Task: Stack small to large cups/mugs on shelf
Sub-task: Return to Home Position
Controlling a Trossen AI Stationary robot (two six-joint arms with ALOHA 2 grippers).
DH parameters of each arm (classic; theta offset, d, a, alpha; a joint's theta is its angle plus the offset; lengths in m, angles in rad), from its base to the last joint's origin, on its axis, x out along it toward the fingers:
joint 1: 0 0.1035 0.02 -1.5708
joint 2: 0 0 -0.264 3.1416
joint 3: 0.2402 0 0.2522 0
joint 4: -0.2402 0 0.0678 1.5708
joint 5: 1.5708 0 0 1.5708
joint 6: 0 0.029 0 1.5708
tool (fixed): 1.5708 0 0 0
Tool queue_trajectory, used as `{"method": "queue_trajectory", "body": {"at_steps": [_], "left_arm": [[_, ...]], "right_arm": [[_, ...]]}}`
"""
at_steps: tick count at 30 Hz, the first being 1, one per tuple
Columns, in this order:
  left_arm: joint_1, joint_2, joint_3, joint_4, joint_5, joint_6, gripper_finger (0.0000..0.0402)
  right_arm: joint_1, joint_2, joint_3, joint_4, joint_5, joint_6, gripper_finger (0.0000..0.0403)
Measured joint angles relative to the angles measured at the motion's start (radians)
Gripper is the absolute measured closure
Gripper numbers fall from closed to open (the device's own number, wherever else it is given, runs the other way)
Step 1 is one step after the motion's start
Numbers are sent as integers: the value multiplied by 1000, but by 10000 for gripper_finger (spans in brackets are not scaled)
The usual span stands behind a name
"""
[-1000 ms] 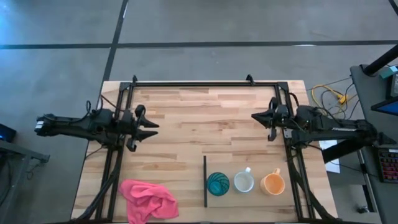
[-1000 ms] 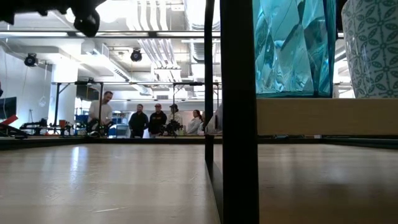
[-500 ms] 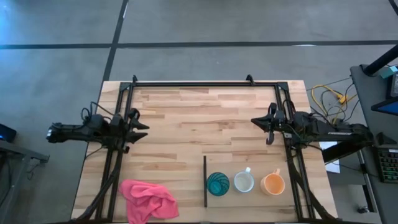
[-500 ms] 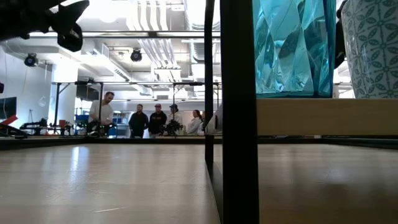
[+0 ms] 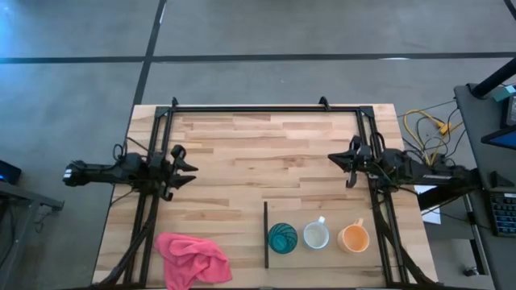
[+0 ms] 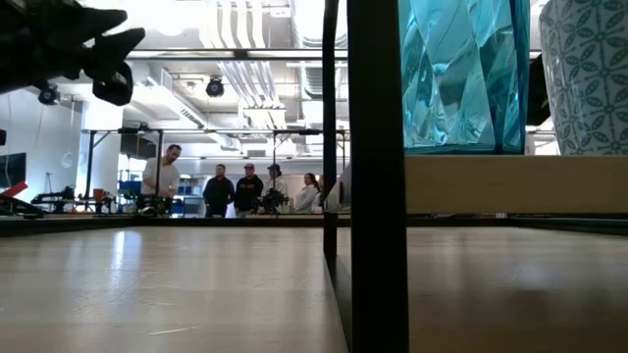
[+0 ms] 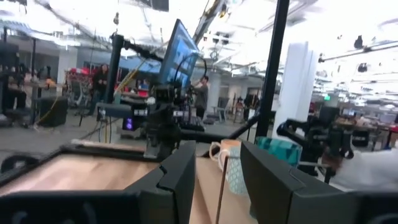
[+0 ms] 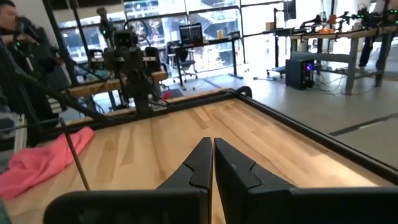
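Observation:
Three cups stand in a row on the pale shelf board near the table's near edge: a teal tumbler, a white mug and an orange mug. The shelf's dark upright strip rises just left of the tumbler. In the low view the tumbler and the patterned white mug rest by their bases on the board. My left gripper hovers open over the table's left side, far from the cups. My right gripper hovers shut on the right side, beyond the orange mug.
A crumpled pink cloth lies at the near left, left of the strip. A dark metal frame runs along the far edge and down both sides. Bare wood spreads across the middle between the arms. People stand in the room beyond the table.
My left arm has drawn back toward the table's left edge and sunk lower in the low view. My right arm has eased a little toward the right and near edges. The cups have stayed where they were.

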Motion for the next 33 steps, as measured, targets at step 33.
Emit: {"method": "queue_trajectory", "body": {"at_steps": [33], "left_arm": [[0, 56, -3, -3, 10, 17, 288]], "right_arm": [[0, -25, -63, 10, 8, 37, 394]]}}
